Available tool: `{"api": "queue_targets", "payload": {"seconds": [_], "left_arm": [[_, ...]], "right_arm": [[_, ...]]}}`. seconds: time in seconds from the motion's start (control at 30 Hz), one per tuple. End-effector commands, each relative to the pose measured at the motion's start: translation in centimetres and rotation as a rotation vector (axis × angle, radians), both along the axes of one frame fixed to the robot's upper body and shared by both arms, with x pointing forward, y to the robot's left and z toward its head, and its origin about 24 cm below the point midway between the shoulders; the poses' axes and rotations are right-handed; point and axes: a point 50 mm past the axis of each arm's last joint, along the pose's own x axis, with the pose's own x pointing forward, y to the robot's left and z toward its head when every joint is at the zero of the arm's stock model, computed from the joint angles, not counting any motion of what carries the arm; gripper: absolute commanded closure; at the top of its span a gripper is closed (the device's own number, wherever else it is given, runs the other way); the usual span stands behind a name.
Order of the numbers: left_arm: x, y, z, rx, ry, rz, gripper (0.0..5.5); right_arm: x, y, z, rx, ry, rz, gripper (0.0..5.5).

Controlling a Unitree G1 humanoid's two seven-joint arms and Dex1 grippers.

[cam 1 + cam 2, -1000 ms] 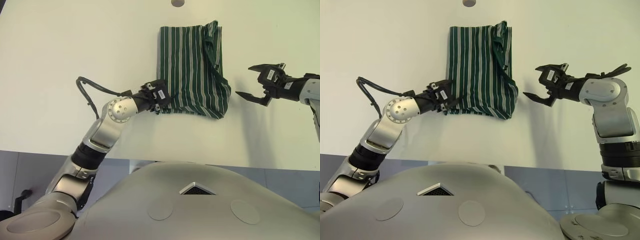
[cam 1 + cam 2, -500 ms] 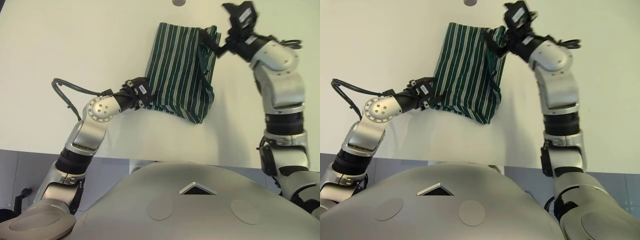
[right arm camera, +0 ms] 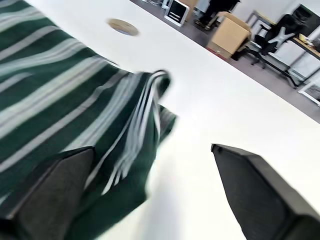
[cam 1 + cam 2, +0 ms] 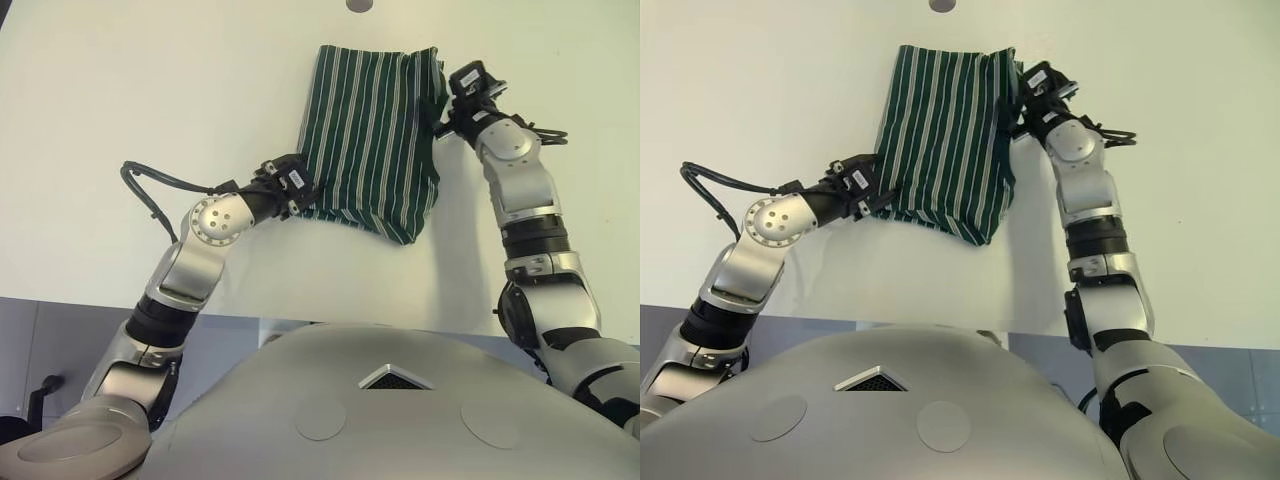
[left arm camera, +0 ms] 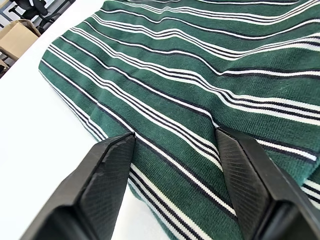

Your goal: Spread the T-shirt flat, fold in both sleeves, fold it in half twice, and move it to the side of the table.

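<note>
Now that the shirt (image 4: 370, 130) is down to a compact striped rectangle on the far half of the table (image 4: 150, 80), what's left looks like tidy-up plus the move to the side. Left gripper (image 4: 300, 195) is at the near-left corner, same corner as a second ago. It dragged that corner leftward, then came part-way back. Its fingers (image 5: 107, 165) are partly open and flank the hem, with cloth lying between them and not pinched as far as the wrist view shows. That arm is low, elbow bent, forearm near flat to the table. The shirt went from square-on to skewed: the near edge now runs diagonal, and the near-right corner points toward the robot. The loose flap on its right side looks flatter than before. Right gripper (image 4: 448, 105) changed most. It was out over bare table well right of the shirt, swung up to the far-right corner, and is now at the right edge near that corner. Its jaws are wide apart and hold nothing, one finger at the cloth edge and the other over bare table. Forearm points away from the robot, wrist turned in toward the shirt. My read: both sides are bracketed for squaring or sliding, but neither has a real grip yet, so a pull now would likely skew it more.
</note>
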Motion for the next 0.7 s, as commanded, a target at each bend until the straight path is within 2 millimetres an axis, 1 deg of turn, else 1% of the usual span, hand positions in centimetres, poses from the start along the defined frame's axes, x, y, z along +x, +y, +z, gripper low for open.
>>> {"api": "queue_targets", "payload": {"seconds": [0.03,0.1,0.2,0.27,0.33,0.4,0.43,0.5,0.57,0.63,0.7], "left_arm": [[-0.4,0.7,-1.4,0.043,0.067,0.022,2.59],[-0.2,0.3,-1.0,0.014,0.056,0.018,2.59],[0.2,-0.4,0.2,-0.073,0.035,0.016,2.59],[0.3,-0.5,1.1,-0.131,0.032,0.021,2.59],[0.5,-0.2,2.0,-0.172,0.031,0.026,2.59],[0.5,0.4,2.9,-0.183,0.030,0.015,2.59],[0.5,0.7,3.1,-0.172,0.028,0.003,2.59],[0.5,1.2,3.7,-0.153,0.024,-0.026,2.59],[0.7,1.6,4.6,-0.180,0.015,-0.040,2.59],[1.3,2.3,5.3,-0.216,0.018,-0.011,2.59],[2.2,3.5,5.2,-0.188,0.018,0.048,2.59]], "right_arm": [[0.4,-1.6,0.5,0.056,-0.018,-0.075,1.13],[0.6,-0.9,1.1,0.081,-0.042,-0.051,1.13],[1.0,1.2,2.8,0.145,-0.123,0.006,1.13],[1.4,2.0,4.1,0.148,-0.189,0.019,1.13],[1.6,3.1,4.9,0.124,-0.234,0.043,1.13],[1.6,4.5,4.5,0.072,-0.233,0.086,1.13],[1.6,5.1,3.9,0.025,-0.220,0.109,1.13],[1.4,6.4,2.4,-0.137,-0.206,0.190,1.13],[1.3,7.9,1.5,-0.274,-0.212,0.296,1.13],[1.2,9.2,0.4,-0.346,-0.202,0.377,1.13],[1.3,10.3,-0.2,-0.363,-0.199,0.419,1.13]]}}
